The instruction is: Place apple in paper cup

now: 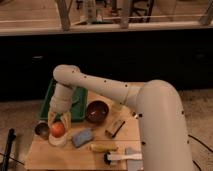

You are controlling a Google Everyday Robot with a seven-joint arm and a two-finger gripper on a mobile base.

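The orange-red apple (pixel 57 129) sits below the fingers of my gripper (pixel 58 126) at the left of the wooden table. The gripper points down from the cream arm and is closed above the apple. The pale paper cup (pixel 57 141) stands directly below. The apple is at the cup's mouth and hides most of the rim. I cannot tell whether the apple rests on the cup or hangs just above it.
A small dark metallic cup (pixel 42 130) stands just left of the paper cup. A dark red bowl (pixel 97 111), green tray (pixel 79 106), blue sponge (pixel 82 136), brown block (pixel 115 128), yellow banana-like item (pixel 103 147) and white brush (pixel 123 157) share the table (pixel 45 157).
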